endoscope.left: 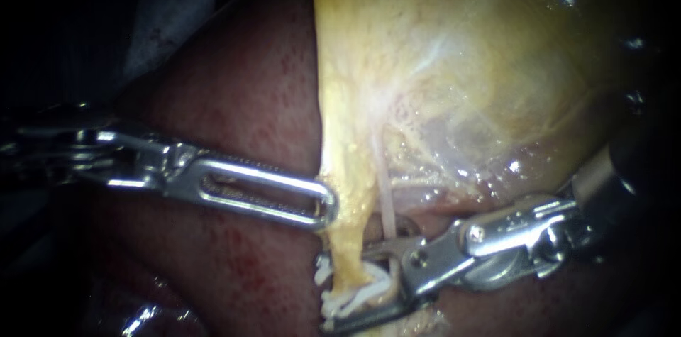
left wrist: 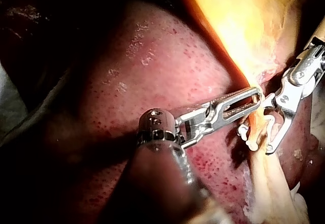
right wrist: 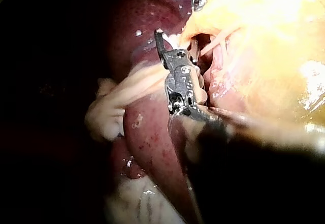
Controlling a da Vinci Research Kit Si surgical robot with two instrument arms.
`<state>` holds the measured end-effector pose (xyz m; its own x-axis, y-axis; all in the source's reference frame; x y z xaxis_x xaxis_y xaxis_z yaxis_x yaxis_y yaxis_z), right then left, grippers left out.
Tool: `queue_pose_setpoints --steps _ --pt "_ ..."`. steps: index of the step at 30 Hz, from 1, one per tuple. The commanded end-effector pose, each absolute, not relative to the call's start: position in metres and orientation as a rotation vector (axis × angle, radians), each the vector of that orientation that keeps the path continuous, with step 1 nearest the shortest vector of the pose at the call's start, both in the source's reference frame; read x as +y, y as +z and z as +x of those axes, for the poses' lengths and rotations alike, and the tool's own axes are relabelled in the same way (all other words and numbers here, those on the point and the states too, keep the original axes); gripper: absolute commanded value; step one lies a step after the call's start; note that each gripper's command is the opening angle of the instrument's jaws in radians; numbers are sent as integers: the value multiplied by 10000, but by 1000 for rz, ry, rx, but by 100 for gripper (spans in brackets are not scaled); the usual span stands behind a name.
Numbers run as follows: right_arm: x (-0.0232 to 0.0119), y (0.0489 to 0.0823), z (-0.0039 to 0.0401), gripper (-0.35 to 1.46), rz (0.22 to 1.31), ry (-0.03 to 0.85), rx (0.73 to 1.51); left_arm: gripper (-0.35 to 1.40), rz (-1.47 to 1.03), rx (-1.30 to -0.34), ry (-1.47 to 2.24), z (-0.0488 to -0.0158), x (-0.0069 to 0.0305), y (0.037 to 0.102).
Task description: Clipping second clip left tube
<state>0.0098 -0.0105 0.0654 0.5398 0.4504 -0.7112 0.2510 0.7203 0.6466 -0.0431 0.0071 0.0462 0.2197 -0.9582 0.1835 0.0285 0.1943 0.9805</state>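
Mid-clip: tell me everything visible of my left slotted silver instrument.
The left instrument is bright silvery metal: a jointed wrist on a dark shaft from the left, then two long slotted jaws lying together. It lies almost level over the dark red liver, its rounded tip touching the side of the thick yellow left tube, just above the white clip.

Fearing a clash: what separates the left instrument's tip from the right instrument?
The yellowish tube and a thin whitish cord, per the endoscope view; the right instrument straddles the tube, jaws open.
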Motion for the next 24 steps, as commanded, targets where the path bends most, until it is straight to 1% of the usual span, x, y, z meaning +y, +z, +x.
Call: queue_pose_setpoints --steps 1,24 --pt "-105 656 99 46 793 132 1021 -35 1128 -1098 -935 -431 71 462" --pt "-96 665 103 37 790 153 1016 -35 1128 -1098 -935 -432 71 462"
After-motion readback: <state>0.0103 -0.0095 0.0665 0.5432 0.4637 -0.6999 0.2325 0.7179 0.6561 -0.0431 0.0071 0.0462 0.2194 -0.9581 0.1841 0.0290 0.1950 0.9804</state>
